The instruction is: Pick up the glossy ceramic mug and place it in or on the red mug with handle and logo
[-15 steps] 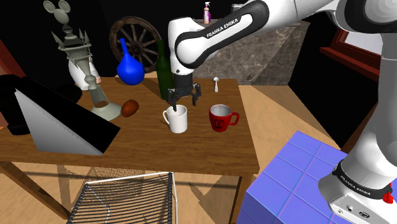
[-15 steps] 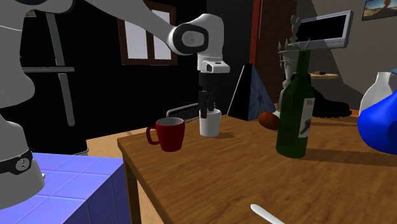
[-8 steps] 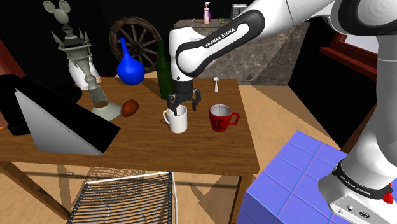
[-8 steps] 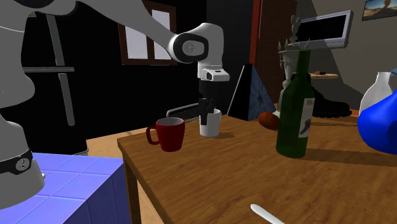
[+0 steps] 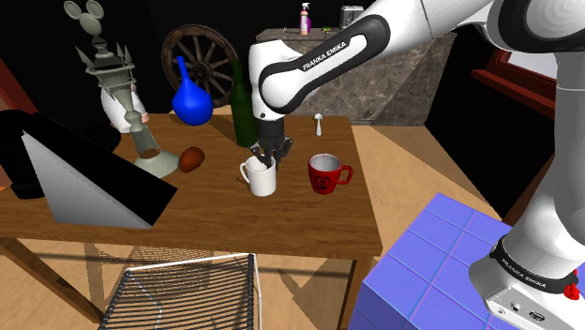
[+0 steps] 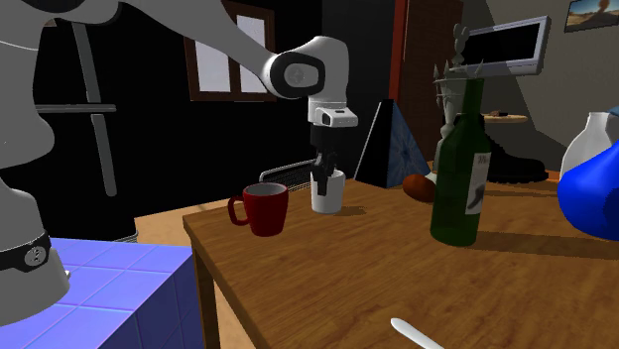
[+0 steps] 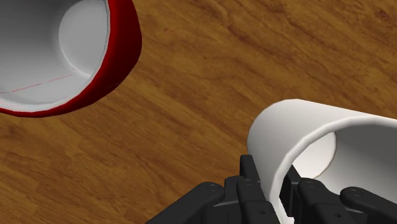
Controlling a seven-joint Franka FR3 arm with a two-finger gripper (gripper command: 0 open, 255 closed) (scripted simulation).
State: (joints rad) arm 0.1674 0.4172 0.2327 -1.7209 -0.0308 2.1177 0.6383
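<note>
On the tabletop (image 5: 309, 220) the mug (image 5: 262, 178) stands near the middle, with the logo mug (image 5: 324, 174) just beside it on the shoulder view's right, not touching. The hand (image 5: 266, 161) sits over the mug's rim, clasping its wall from inside and outside. Behind the mug stands a bottle (image 5: 242, 103), with a vase (image 5: 190, 101) to its left. A spoon (image 5: 318, 122) lies behind the logo mug. A basket (image 5: 178, 291) sits on the floor (image 5: 412, 178) before the tabletop.

Wooden tabletop (image 5: 309, 220) is loaded: white mug (image 5: 262, 178) set just beside red mug (image 5: 325, 174); green bottle (image 5: 241, 108), blue vase (image 5: 190, 101), brown ball (image 5: 192, 159), statuette (image 5: 117, 84), grey wedge (image 5: 84, 183) placed around them. Spoon (image 5: 318, 122) laid behind the red mug.
</note>
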